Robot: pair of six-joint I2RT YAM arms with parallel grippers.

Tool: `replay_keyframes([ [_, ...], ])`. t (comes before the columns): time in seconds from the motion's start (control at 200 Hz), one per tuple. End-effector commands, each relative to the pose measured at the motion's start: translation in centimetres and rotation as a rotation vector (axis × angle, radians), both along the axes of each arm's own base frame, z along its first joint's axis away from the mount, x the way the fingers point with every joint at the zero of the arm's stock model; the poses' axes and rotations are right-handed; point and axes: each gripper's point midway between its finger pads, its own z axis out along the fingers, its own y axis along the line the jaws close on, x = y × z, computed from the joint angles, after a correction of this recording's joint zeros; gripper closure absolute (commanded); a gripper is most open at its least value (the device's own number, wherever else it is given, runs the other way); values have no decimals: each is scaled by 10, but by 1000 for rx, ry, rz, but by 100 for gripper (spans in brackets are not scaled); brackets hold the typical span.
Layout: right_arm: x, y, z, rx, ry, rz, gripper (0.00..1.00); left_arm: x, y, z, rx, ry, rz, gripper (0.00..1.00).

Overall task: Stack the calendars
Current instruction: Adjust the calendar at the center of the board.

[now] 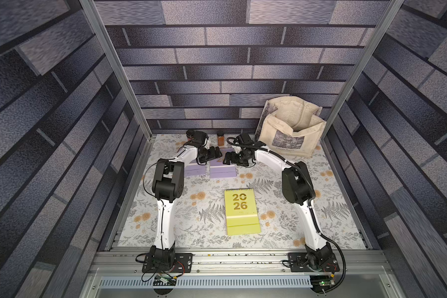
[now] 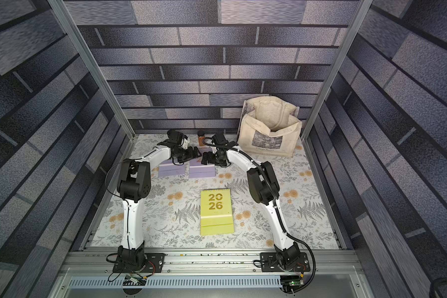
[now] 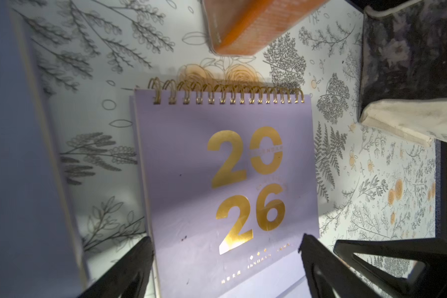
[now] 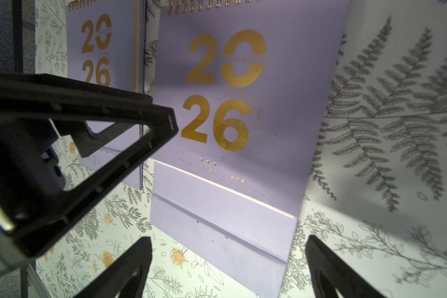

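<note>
Going left to right: one lavender calendar [image 1: 195, 170] lies flat at the far side, and a second lavender calendar [image 1: 222, 172] sits just beside it. Over that second one hover the left gripper [image 1: 216, 152] and right gripper [image 1: 227, 158], both wide open and empty, roughly equally close. Its long axis runs far-to-near, spiral at the far end. The yellow-green calendar [image 1: 241, 212] lies well apart, nearer the robot's base.

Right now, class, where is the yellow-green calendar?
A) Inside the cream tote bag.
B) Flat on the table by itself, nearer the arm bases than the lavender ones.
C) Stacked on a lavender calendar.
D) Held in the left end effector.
B: in both top views the yellow-green calendar lies flat on the floral table, alone, well apart from the lavender calendars at the far side.
</note>
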Motion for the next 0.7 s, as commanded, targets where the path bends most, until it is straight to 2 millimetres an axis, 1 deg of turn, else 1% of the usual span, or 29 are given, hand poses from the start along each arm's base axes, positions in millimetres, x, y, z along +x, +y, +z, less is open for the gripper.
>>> replay_keyframes([
  [0.0, 10, -18, 15, 20, -21, -51, 6, -12, -15, -9, -4, 35, -51, 9],
  [0.145, 17, -32, 13, 47, -9, -63, 6, -13, -12, -16, -10, 50, -37, 9],
  [0.341, 25, -40, 10, 119, -8, -31, 8, -11, -6, -17, -25, 53, -19, 9],
  [0.456, 30, -40, 5, 143, -13, 9, 10, -10, -5, -18, -28, 54, -14, 9],
  [0.541, 32, -36, 2, 151, -12, 47, 11, -9, -3, -19, -32, 58, -9, 9],
  [0.696, 33, -33, -11, 144, 11, 68, 13, -8, -3, -18, -37, 56, -7, 8],
])
